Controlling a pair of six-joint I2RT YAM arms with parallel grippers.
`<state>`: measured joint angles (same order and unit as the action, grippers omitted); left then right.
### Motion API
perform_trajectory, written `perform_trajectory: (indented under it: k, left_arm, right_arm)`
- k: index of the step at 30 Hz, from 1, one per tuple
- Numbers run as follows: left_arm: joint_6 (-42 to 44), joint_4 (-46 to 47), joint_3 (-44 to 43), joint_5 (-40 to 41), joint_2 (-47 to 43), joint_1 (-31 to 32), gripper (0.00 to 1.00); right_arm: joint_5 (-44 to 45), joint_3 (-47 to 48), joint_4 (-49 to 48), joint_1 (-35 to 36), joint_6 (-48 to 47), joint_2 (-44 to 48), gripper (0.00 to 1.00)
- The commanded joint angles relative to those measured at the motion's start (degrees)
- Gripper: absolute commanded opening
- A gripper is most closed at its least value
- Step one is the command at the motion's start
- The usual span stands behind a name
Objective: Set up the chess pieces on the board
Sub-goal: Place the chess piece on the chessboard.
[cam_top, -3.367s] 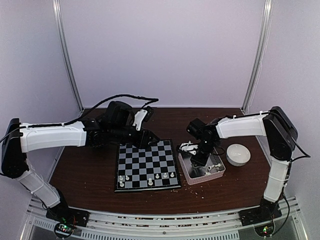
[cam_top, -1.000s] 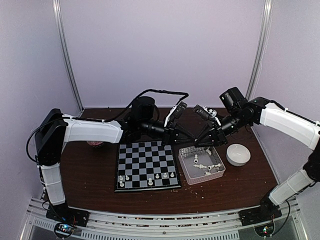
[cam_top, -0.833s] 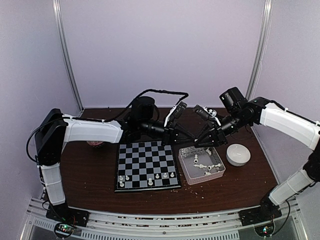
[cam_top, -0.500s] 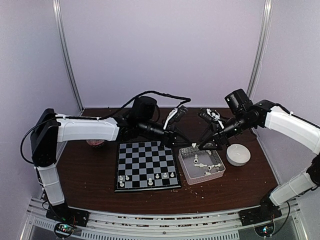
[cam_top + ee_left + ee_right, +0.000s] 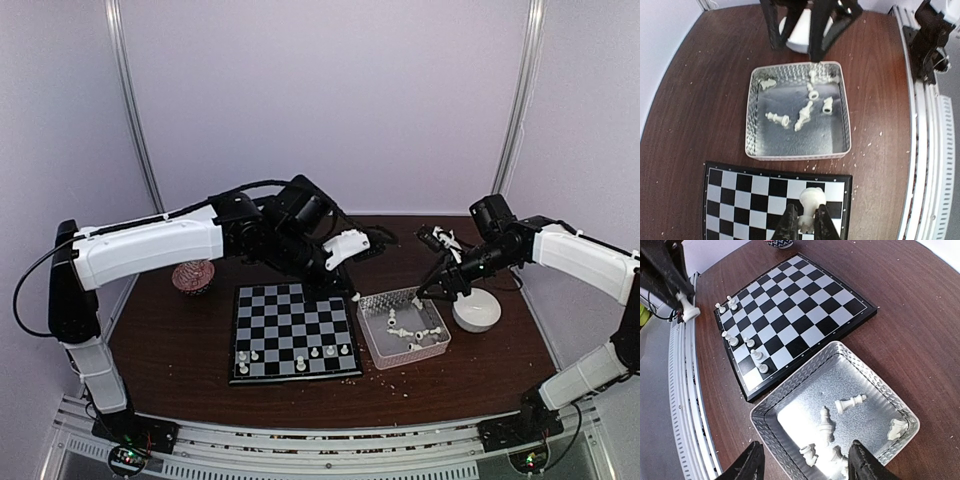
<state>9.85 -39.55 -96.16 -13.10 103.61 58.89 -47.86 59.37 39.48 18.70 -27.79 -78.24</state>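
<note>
My left gripper is shut on a white chess piece, pinched near its top. It hangs over the corner of the board closest to the tray. From above, that gripper is at the far right corner of the board. Several white chess pieces stand along the board's near rows. My right gripper is open with nothing between its fingers. It hovers over the far rim of the clear tray, where several pieces lie on their sides. From above, the right gripper is at the tray's far right.
A white bowl sits right of the tray. A small brown-pink cupcake-like thing rests left of the board. Pale crumbs are scattered on the dark wooden table around the tray. A metal rail runs along the table's near edge.
The grippers met above the tray's far side. The right jaws have opened and drawn back to the right. The left arm has swung to the board's far right corner, holding the piece.
</note>
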Motion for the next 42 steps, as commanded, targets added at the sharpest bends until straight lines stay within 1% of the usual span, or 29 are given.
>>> perform_trajectory:
  k: [1,8,15,28,42]
  left_arm:
    - [3.94,-9.63,-2.73,15.03,2.94,5.04,0.0]
    - [6.03,-15.13,-6.48,19.47,9.4,10.17,0.0]
    - [7.4,-15.71,-8.06,22.3,14.84,10.89,0.0]
    - [8.59,-13.8,-8.91,20.36,20.25,11.31,0.01]
    - [8.28,-13.1,-9.39,19.61,22.55,11.86,0.01]
  right_arm:
    - [2.76,-0.01,-3.84,-0.41,1.76,0.71,0.56]
    - [2.92,0.26,-3.0,-0.51,1.37,-1.0,0.56]
    - [2.15,0.3,-2.15,-0.55,0.86,-1.72,0.56]
    - [0.87,1.36,-0.73,-0.51,-0.05,-3.19,0.56]
    - [0.41,1.53,-0.03,-0.52,-0.73,-3.59,0.56]
